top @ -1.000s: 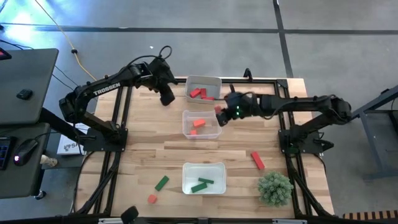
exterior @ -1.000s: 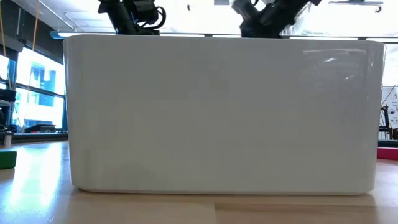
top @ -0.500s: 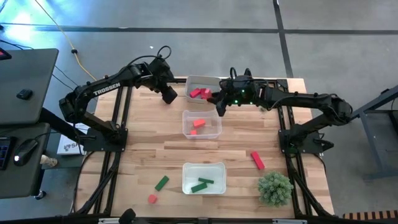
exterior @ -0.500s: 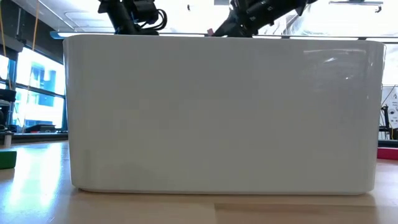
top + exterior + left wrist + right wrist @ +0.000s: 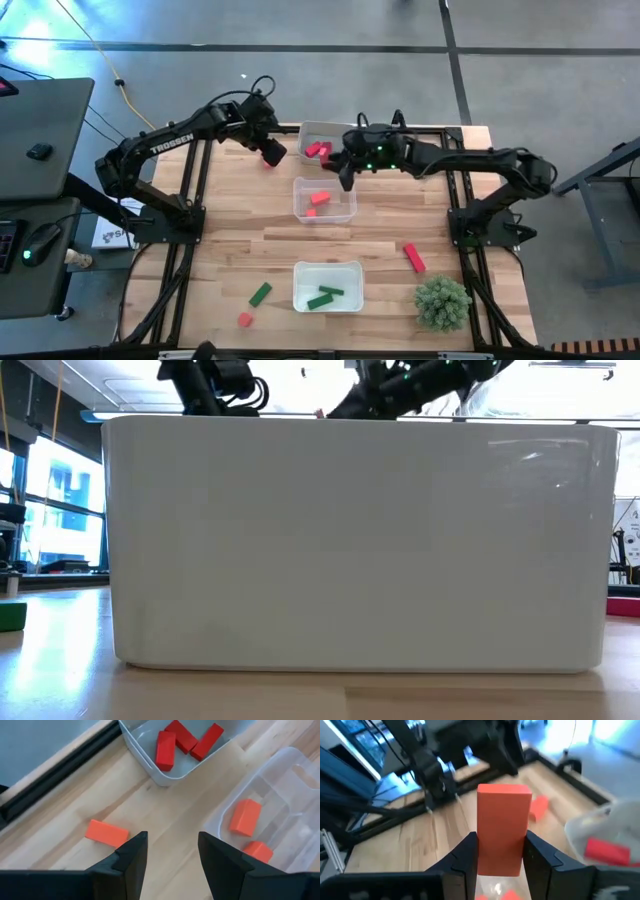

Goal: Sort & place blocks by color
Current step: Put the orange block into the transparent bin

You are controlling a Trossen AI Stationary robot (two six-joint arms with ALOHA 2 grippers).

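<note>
Right gripper (image 5: pixel 501 851) clamped on orange-red block (image 5: pixel 503 827), hovering over far tray (image 5: pixel 300 133) edge, 12 o'clock; early release risks drop outside or into wrong colour tray. Left gripper (image 5: pixel 172 851) apart, empty, near stray block (image 5: pixel 106 832).

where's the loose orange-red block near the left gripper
In the high view the orange-red block lies on the wooden table under the left gripper, just left of the far clear tray.

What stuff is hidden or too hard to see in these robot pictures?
- Low view: a big white plastic tray wall fills the picture and hides nearly the whole table.
- Low view: a small green block is cut off by the edge.
- High view: the orange-red rectangular block in the right tool is too small to spot.
- Right wrist view: the background is blurred.
</note>
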